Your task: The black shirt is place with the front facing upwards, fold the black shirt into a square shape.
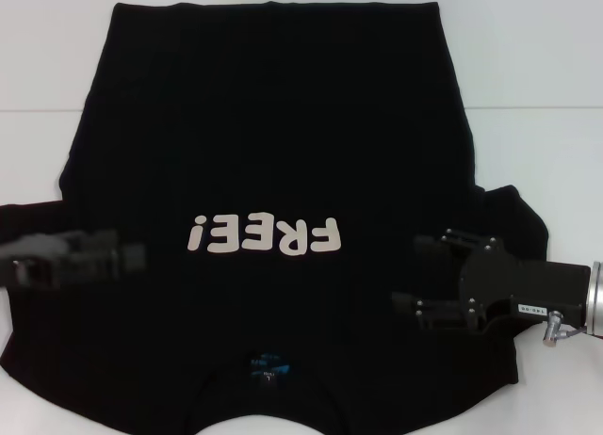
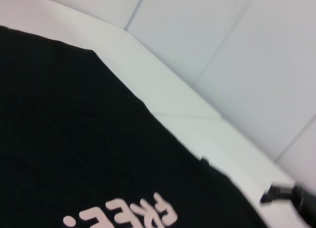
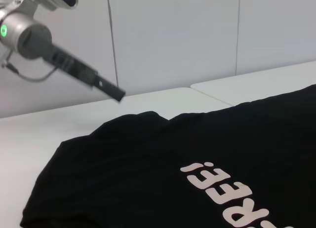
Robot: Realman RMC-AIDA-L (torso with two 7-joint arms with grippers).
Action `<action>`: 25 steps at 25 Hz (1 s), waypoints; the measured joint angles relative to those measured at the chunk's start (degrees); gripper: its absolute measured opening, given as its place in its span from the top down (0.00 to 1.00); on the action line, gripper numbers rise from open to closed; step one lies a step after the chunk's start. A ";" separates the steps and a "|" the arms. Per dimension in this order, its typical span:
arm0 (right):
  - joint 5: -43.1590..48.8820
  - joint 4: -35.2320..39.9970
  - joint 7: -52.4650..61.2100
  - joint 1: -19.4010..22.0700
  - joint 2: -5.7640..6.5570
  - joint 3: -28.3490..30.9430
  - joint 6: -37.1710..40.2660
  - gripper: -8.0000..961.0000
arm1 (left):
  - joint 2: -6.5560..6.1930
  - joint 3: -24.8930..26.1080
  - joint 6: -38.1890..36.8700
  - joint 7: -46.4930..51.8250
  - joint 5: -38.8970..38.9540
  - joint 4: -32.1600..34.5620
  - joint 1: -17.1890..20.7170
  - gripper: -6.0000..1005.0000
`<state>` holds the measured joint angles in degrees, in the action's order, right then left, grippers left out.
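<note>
The black shirt (image 1: 273, 124) lies spread flat on the white table, front up. Its cream "FREE!" lettering (image 1: 264, 235) reads upside down from the head view, and the blue neck label (image 1: 267, 367) is at the near edge. My left gripper (image 1: 139, 256) hovers over the shirt's left side near the sleeve and is blurred. My right gripper (image 1: 407, 270) is open over the shirt's right side, level with the lettering, with nothing between its fingers. The shirt (image 2: 74, 139) fills the lower left of the left wrist view. In the right wrist view the shirt (image 3: 148, 164) lies below the left arm (image 3: 74, 67).
The white table (image 1: 537, 68) shows bare around the shirt at the far left, far right and right edge. Pale wall panels (image 3: 173, 35) stand behind the table. The right gripper (image 2: 289, 196) appears small at the far side in the left wrist view.
</note>
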<state>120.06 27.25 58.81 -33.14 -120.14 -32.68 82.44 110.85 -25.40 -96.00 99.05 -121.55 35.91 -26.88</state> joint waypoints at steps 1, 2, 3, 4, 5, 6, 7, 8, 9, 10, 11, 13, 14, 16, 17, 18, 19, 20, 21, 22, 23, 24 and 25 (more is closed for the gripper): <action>0.00 -0.01 0.33 0.00 0.00 0.00 0.05 0.05 | -0.57 0.73 -0.82 2.37 -0.03 0.05 -0.24 0.09; 0.00 0.00 0.81 -0.02 0.00 0.00 0.14 0.05 | -1.31 1.59 -1.28 6.11 -0.16 0.20 -0.49 0.09; 0.00 -0.01 1.41 -0.13 0.00 -0.01 0.22 0.05 | -2.07 2.19 -1.51 9.95 -0.37 0.52 -0.68 0.09; 0.00 0.02 2.10 -0.26 0.02 -0.01 0.30 0.05 | -2.69 2.45 -1.51 13.15 -0.53 0.91 -0.77 0.09; 0.00 0.06 2.62 -0.42 0.03 -0.01 0.34 0.05 | -3.24 2.48 -1.50 16.32 -0.90 1.64 -0.82 0.09; 0.00 0.15 3.19 -0.55 0.06 -0.02 0.34 0.05 | -3.69 2.51 -1.45 19.10 -1.33 2.52 -0.83 0.09; -0.03 0.27 3.74 -0.67 0.07 -0.02 0.32 0.05 | -3.97 2.53 -1.35 21.37 -1.75 3.45 -0.86 0.09; -0.13 0.36 4.09 -0.76 0.08 -0.02 0.29 0.05 | -4.22 2.55 -0.85 23.95 -2.54 4.47 -0.88 0.09; -0.37 0.46 4.55 -0.83 0.07 -0.03 0.27 0.05 | -4.50 2.53 0.32 27.40 -4.49 5.83 -0.97 0.09; -0.72 0.53 5.16 -0.93 0.07 -0.07 0.26 0.05 | -4.59 2.50 1.02 28.83 -5.70 6.30 -1.04 0.09; -0.95 0.55 5.53 -0.98 0.08 -0.12 0.27 0.05 | -4.79 2.45 3.74 32.73 -9.99 7.18 -1.41 0.09; -1.35 0.58 6.20 -1.11 0.12 -0.21 0.29 0.05 | -4.83 2.40 5.46 34.37 -12.14 7.31 -1.63 0.09; -1.49 0.61 6.34 -1.14 0.12 -0.22 0.24 0.05 | -4.85 2.36 7.09 35.84 -14.04 7.32 -1.79 0.09; -1.56 0.63 6.39 -1.24 0.13 -0.12 -0.04 0.05 | -4.87 2.26 9.98 39.17 -17.05 6.95 -2.07 0.09; -1.58 0.63 6.40 -1.26 0.16 -0.09 -0.12 0.05 | -4.88 2.26 11.05 40.88 -18.23 6.60 -2.20 0.09; -1.58 0.63 6.40 -1.26 0.16 -0.09 -0.12 0.05 | -4.91 2.28 11.41 41.95 -18.78 6.34 -2.25 0.09; -1.60 0.63 6.40 -1.26 0.17 -0.09 -0.16 0.05 | -4.96 2.35 11.94 43.35 -19.57 5.97 -2.30 0.09; -1.62 0.61 6.40 -1.27 0.16 -0.08 -0.17 0.05 | -5.03 2.43 12.37 44.51 -20.20 5.65 -2.34 0.09; -1.65 0.60 6.40 -1.27 0.15 -0.07 -0.18 0.05 | -5.10 2.47 12.77 45.20 -20.47 5.47 -2.36 0.09; -1.66 0.52 6.40 -1.28 0.15 -0.07 -0.20 0.05 | -5.14 2.49 13.31 45.76 -20.71 5.24 -2.37 0.09; -1.67 0.44 6.40 -1.29 0.14 -0.06 -0.22 0.05 | -5.14 2.49 13.70 45.94 -20.79 5.05 -2.37 0.09; -1.67 0.40 6.40 -1.29 0.15 -0.06 -0.25 0.05 | -5.14 2.45 14.41 46.08 -20.84 4.62 -2.39 0.09; -1.67 0.39 6.40 -1.29 0.16 -0.04 -0.26 0.05 | -5.12 2.33 15.07 46.12 -20.86 4.13 -2.42 0.09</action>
<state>118.39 27.64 65.21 -34.43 -119.98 -32.72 82.17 105.73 -23.06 -80.92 145.17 -142.41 40.04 -29.30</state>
